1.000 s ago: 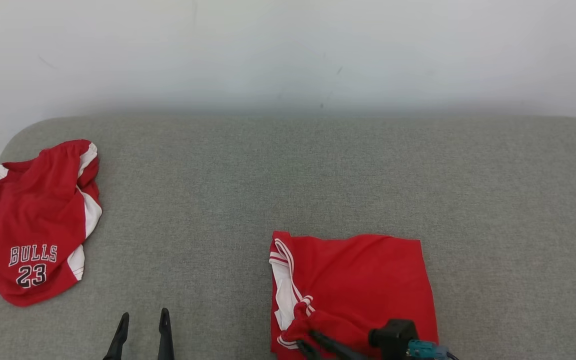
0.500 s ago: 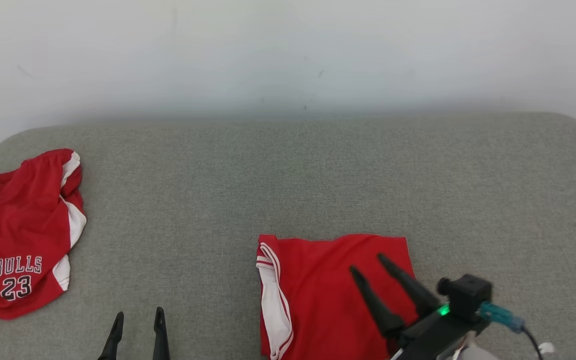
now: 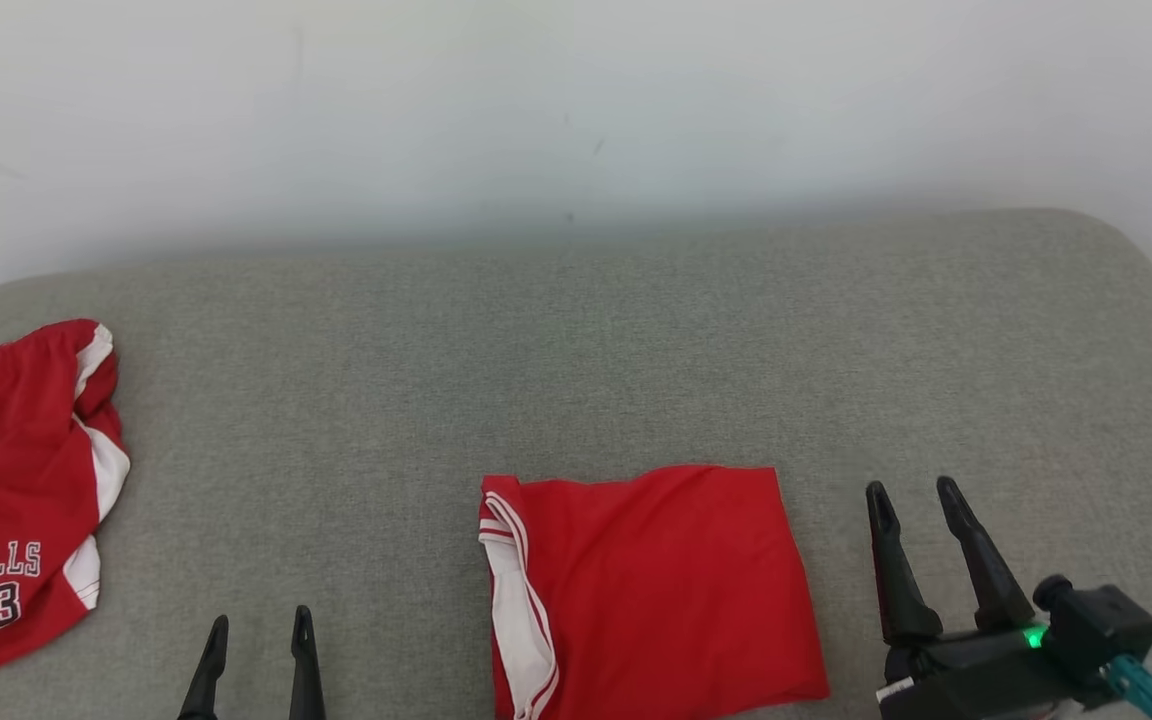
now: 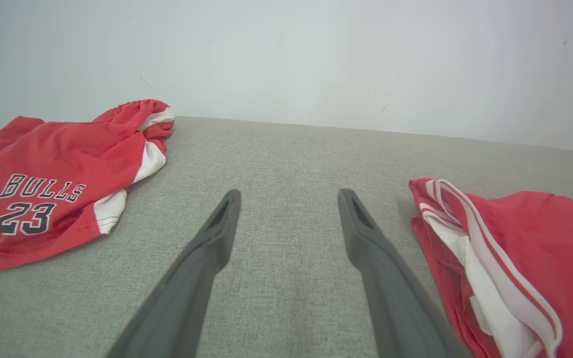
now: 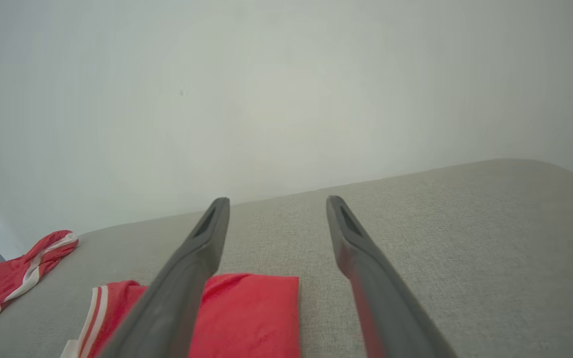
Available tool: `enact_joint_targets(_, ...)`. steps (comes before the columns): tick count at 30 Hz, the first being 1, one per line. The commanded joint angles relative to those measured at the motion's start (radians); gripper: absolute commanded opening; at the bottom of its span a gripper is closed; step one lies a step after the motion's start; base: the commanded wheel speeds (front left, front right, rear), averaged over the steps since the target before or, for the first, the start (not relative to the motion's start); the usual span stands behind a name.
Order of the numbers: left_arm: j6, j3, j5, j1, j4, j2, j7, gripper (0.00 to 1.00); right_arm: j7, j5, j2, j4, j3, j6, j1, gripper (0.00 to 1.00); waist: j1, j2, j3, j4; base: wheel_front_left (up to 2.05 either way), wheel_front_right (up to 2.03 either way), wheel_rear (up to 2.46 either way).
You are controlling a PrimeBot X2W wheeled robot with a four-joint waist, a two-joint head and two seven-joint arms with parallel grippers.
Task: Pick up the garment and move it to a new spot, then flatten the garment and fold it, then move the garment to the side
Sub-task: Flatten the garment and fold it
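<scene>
The garment [image 3: 656, 580], red with a white striped edge on its left side, lies folded flat in a rough rectangle on the grey cushion near the front. My right gripper [image 3: 911, 487] stands open just to its right, off the cloth, with nothing between its fingers. The right wrist view has the garment [image 5: 251, 308] low and left behind the open right gripper [image 5: 276, 200]. My left gripper [image 3: 261, 620] is open at the lower left, over bare cushion. In the left wrist view the left gripper [image 4: 289, 195] has the garment [image 4: 540, 248] to its right.
A second red garment [image 3: 16, 500], printed BULLS 23, lies crumpled at the cushion's far left edge [image 4: 57, 174]. The grey cushion [image 3: 576, 350] stretches wide behind and to the right, ending at a white wall [image 3: 576, 100]. Its right corner is rounded.
My right gripper opened, let go of the garment's front edge and moved right, off the cloth. The garment now lies flat. The head camera turned right, so everything sits further left.
</scene>
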Motion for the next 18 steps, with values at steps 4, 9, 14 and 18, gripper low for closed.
enact_joint_targets(4, 0.0, 0.008, 0.014, 0.017, -0.022, -0.001, -0.003, 1.0, -0.004, -0.045, 0.046, -0.032, -0.058, -0.003, 0.062, 1.0, 0.0, 0.0, -0.008, -0.024, 0.0, 0.0, 0.0)
enact_joint_targets(9, 0.009, 0.006, 0.02, 0.025, -0.042, -0.001, -0.003, 1.0, -0.004, -0.056, 0.086, -0.05, -0.114, -0.003, 0.108, 1.0, 0.0, 0.0, -0.012, -0.032, 0.0, 0.0, 0.0)
enact_joint_targets(14, 0.019, 0.005, 0.037, 0.035, -0.052, -0.001, -0.003, 1.0, -0.004, -0.085, 0.104, -0.048, -0.117, -0.003, 0.135, 1.0, 0.0, 0.0, -0.015, -0.036, 0.0, 0.0, 0.0)
enact_joint_targets(18, 0.02, 0.009, 0.052, 0.038, -0.055, -0.001, -0.003, 1.0, -0.004, -0.109, 0.115, -0.044, -0.116, -0.003, 0.141, 1.0, 0.0, 0.0, -0.016, -0.038, 0.0, 0.0, 0.0)
